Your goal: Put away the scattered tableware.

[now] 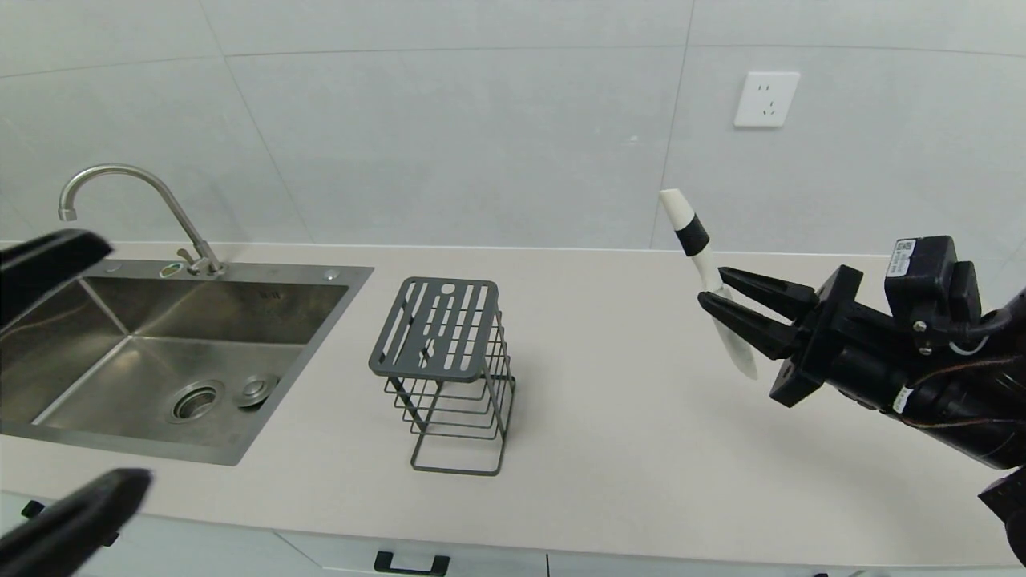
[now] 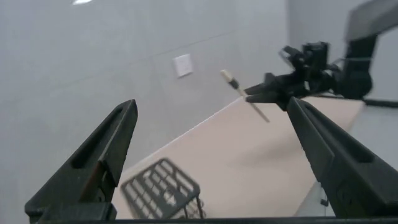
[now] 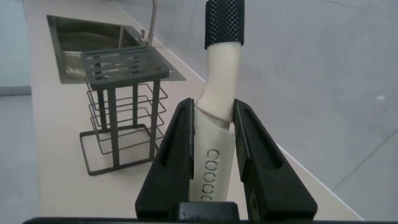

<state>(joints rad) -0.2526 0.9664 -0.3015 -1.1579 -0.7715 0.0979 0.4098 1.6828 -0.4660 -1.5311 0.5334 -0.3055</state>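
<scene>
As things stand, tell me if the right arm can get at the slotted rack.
Probably yes. Bare counter lies between the right gripper, shut on the knife, and the rack; nothing stands between them.

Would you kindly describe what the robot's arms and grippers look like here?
The right gripper and left gripper are matte black, each with two long, tapering fingers. The right arm is black too, carrying a boxy block with a white coded label and thin cables along it.
</scene>
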